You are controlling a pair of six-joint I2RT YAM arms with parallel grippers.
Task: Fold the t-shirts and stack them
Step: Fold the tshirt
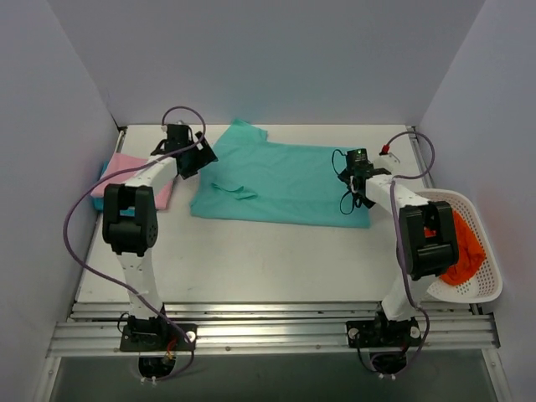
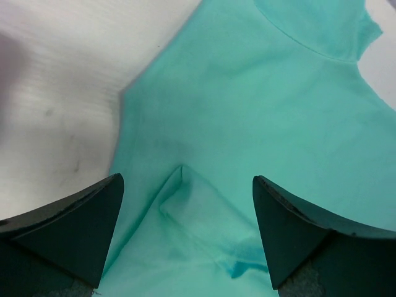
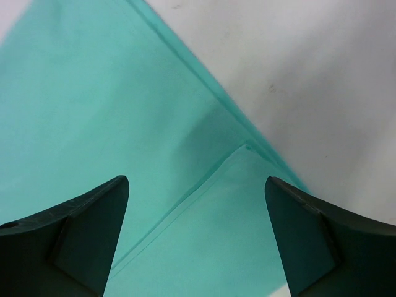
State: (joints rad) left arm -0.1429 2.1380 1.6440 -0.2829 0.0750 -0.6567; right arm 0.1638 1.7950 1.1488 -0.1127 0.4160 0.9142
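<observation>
Mint-teal t-shirt [image 1: 285,180] lies spread flat on worktop [image 1: 251,260], in the far half, roughly centred between left and right edges, neck end toward the far-left

Left gripper [image 2: 187,179]: jaws wide apart, nothing held. It hangs above the shirt's left end. In the left wrist view a small folded-over flap of the same fabric sits directly beneath the gap between the fingers [image 2: 74,223], and the shirt's left border and bare worktop show beyond the left-hand one

Right gripper [image 3: 197,182]: jaws likewise spread, nothing held. It hangs above the shirt's right end, near the right edge of the worktop. In the right wrist view a doubled layer of fabric with a sharp corner lies beneath the gap, and the shirt's straight border runs diagonally just past that corner, with bare worktop beyond it

Neither gripper touches the cloth, as far as the wrist views show

Pink t-shirt [image 1: 124,165] rests folded at the left edge, partly hidden under the left arm, just clear of the mint-teal one

White mesh basket [image 1: 492,276] overhangs the right edge, beside the right arm, with orange-red cloth [image 1: 465,251] bunched inside
</observation>
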